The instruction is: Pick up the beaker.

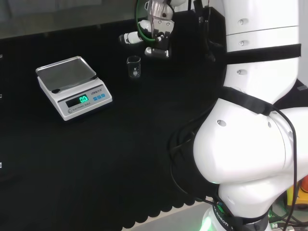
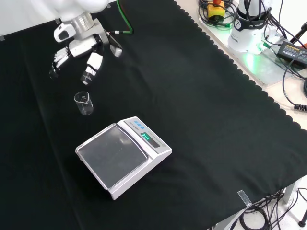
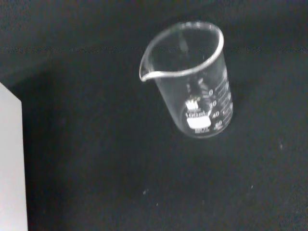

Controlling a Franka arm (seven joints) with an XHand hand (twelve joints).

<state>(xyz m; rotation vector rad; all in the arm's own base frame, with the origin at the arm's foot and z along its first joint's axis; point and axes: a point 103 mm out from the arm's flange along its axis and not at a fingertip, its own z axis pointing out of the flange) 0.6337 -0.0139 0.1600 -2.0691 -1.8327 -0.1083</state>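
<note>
On the cloth (image 2: 201, 120) the beaker (image 2: 83, 103) stands upright beside the scale (image 2: 122, 155), the hand (image 2: 81, 50) open above it.

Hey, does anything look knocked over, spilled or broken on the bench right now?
Nothing stands out. The beaker stands upright and looks empty on the cloth, with no spill around it. The scale sits flat beside it, apart from it. The hand hovers open above the beaker, not touching it.
</note>
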